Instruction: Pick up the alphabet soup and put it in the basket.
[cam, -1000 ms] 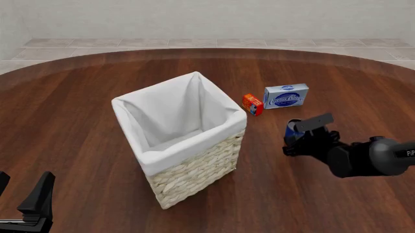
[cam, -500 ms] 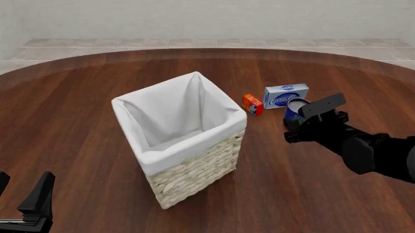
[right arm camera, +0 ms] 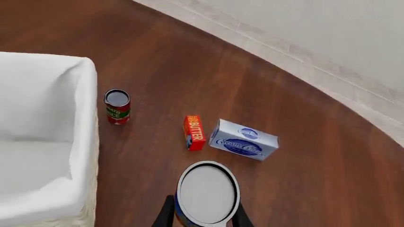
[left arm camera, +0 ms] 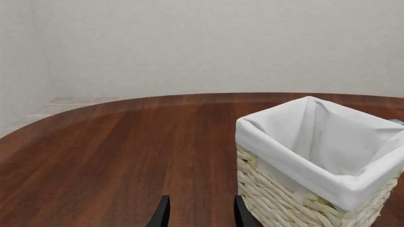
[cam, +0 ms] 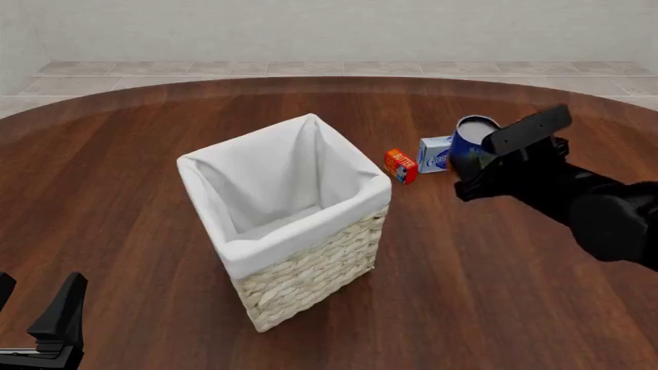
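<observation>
The right claw [cam: 475,158] is clenched on the alphabet soup [cam: 471,145], holding it clear above the worktop [cam: 123,169]. Below the claw lie the cream cheese box [right arm camera: 243,140] and the butter box [right arm camera: 194,132], and beyond them stands a green-and-red can [right arm camera: 117,106]. The basket [cam: 283,216] stands to the claw's left. The left claw [left arm camera: 198,213] hangs released near the basket.

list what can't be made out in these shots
- Small green-and-red can: seen only in the right wrist view; the basket hides it in the front view.
- Cream cheese box: front view, partly behind the alphabet soup.
- Left gripper: cut off by the frame edge.
- Soup label: hidden in the right wrist view, only its top shows.
</observation>
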`<action>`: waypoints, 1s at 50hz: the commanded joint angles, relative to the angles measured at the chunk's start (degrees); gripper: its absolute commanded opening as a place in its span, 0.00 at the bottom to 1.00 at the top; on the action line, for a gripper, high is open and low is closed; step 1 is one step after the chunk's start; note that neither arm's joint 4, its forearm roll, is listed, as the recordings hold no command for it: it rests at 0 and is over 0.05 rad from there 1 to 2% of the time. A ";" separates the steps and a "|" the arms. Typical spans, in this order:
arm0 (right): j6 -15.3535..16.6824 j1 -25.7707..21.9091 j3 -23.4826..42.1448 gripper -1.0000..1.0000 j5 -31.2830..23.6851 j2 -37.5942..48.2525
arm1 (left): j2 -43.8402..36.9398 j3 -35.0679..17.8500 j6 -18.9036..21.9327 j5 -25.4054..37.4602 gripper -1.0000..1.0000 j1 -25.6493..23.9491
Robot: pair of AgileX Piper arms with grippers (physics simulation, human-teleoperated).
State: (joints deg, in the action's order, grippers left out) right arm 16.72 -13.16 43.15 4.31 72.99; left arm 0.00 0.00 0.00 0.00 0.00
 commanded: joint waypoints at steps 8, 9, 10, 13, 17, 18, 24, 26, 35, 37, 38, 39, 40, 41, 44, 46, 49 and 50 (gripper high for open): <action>0.49 -3.07 5.94 0.00 -6.73 -5.86 | 0.00 0.00 0.00 0.00 1.00 0.00; 0.72 -3.13 6.25 0.00 -6.79 -5.65 | 0.00 0.00 0.00 0.00 1.00 0.00; 0.81 -3.38 6.56 0.00 -7.01 -5.62 | 0.00 0.00 0.00 0.00 1.00 0.00; 0.84 -4.46 8.25 0.00 -8.01 -5.41 | 0.00 0.00 0.00 0.00 1.00 0.00; 0.85 -5.20 9.18 0.00 -8.20 -4.95 | 0.00 0.00 0.00 0.00 1.00 0.00; 0.76 -5.58 9.29 0.00 -8.21 -4.85 | 0.00 0.00 0.00 0.00 1.00 0.00; 0.64 -7.83 10.11 0.00 -7.96 -3.80 | 0.00 0.00 0.00 0.00 1.00 0.00; 0.50 -8.51 10.63 0.00 -8.00 -3.40 | 0.00 0.00 0.00 0.00 1.00 0.00; -0.12 -11.41 13.18 0.00 -7.82 -1.57 | 0.00 0.00 0.00 0.00 1.00 0.00; -0.13 -11.94 13.64 0.00 -7.86 -1.22 | 0.00 0.00 0.00 0.00 1.00 0.00; -0.03 -12.44 13.88 0.00 -7.90 -1.09 | 0.00 0.00 0.00 0.00 1.00 0.00; -0.13 -12.81 14.42 0.00 -8.09 -0.88 | 0.00 0.00 0.00 0.00 1.00 0.00; -0.10 -12.85 14.73 0.00 -8.12 -0.72 | 0.00 0.00 0.00 0.00 1.00 0.00; -0.17 -13.40 15.16 0.00 -8.37 -0.55 | 0.00 0.00 0.00 0.00 1.00 0.00; -0.29 -14.11 16.08 0.00 -8.55 0.01 | 0.00 0.00 0.00 0.00 1.00 0.00; -0.21 -15.06 16.64 0.00 -8.55 0.65 | 0.00 0.00 0.00 0.00 1.00 0.00; -0.29 -15.48 16.86 0.00 -8.55 0.83 | 0.00 0.00 0.00 0.00 1.00 0.00; -0.19 -15.85 17.10 0.00 -8.55 1.20 | 0.00 0.00 0.00 0.00 1.00 0.00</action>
State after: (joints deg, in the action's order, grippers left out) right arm 17.84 -26.21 57.45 -4.11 72.73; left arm 0.00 0.00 0.00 0.00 0.00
